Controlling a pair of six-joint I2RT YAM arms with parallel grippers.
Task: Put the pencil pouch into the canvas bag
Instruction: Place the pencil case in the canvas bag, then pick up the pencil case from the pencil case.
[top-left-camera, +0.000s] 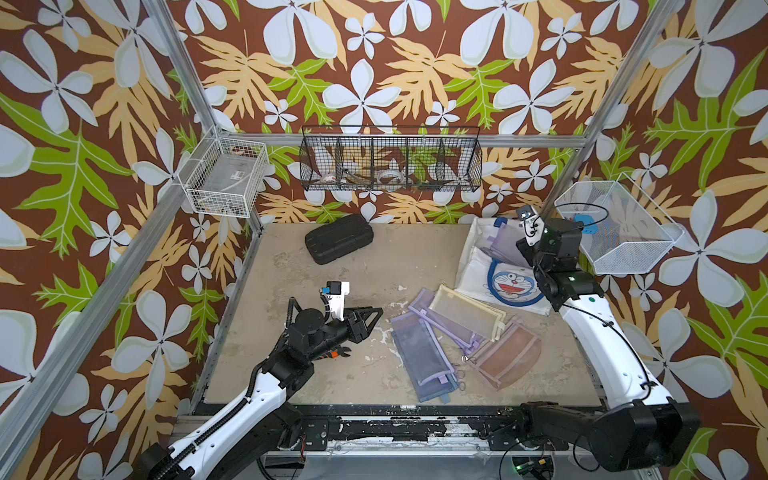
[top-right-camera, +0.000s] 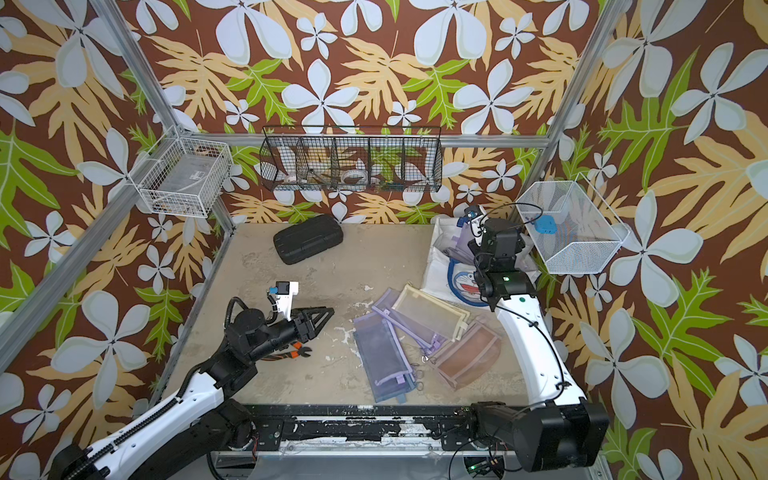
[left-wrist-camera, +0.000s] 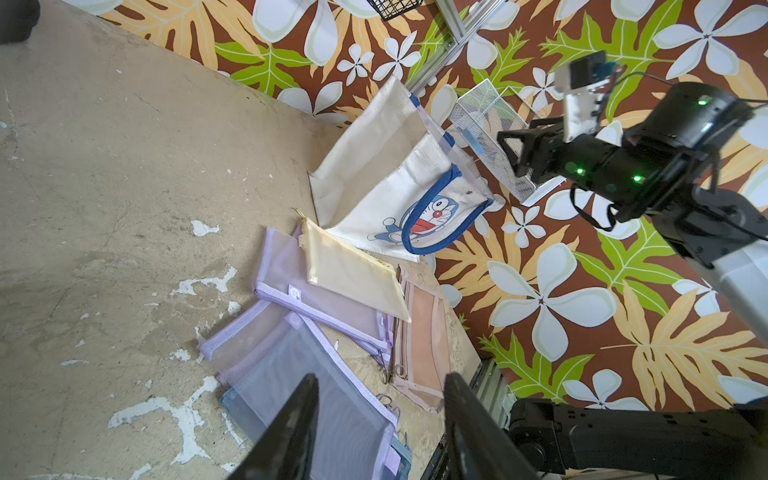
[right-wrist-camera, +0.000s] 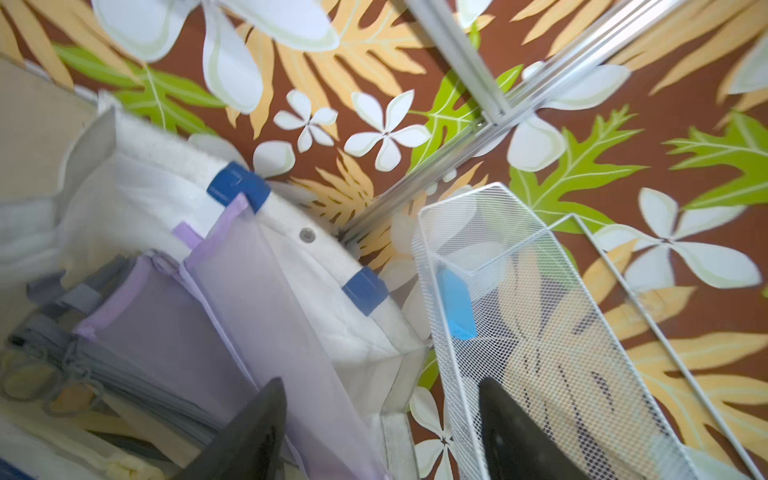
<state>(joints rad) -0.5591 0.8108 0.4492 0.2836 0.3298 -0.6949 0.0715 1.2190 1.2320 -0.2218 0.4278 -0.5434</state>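
Pencil pouch (right-wrist-camera: 257, 316) — the lilac mesh one — stands on edge in the mouth of the canvas bag (right-wrist-camera: 137, 183). Its upper corner is against the rim by a blue handle tab (right-wrist-camera: 237, 187), and its lower part is down among grey and lilac pouches already inside. Right tool (right-wrist-camera: 384, 380) hangs directly over it with jaws well apart. The mesh runs up between them but neither side pinches it, so nothing is held. Left tool (left-wrist-camera: 381, 376) hovers above the surface (top-left-camera: 374, 266) beside the loose pile, fingers partly spread, empty. Judgement: the step in hand is the drop-off at the bag, and this pouch counts as in, though it stands proud of the rim. Next move, as I read it: lift the right tool straight up, clear of mesh and handles, minding the white mesh basket (right-wrist-camera: 540, 332) just beside it, then go for the pile. There the yellow pouch (top-left-camera: 467, 309) lies on top, with a blue-grey pouch (top-left-camera: 419, 353) and a peach pouch (top-left-camera: 509, 357) alongside. All are thin mesh lying flat, so a pinch at an edge or zipper end seems called for. Views: only the right wrist view looks into the bag mouth and shows the gap between the jaws; in both top views the right arm covers much of that spot. The left wrist view gives the bag side-on, with a pale translucent edge showing along its rim. Only the top views take in the whole black hard case (top-left-camera: 338, 239), at the far side and well apart from the rest.
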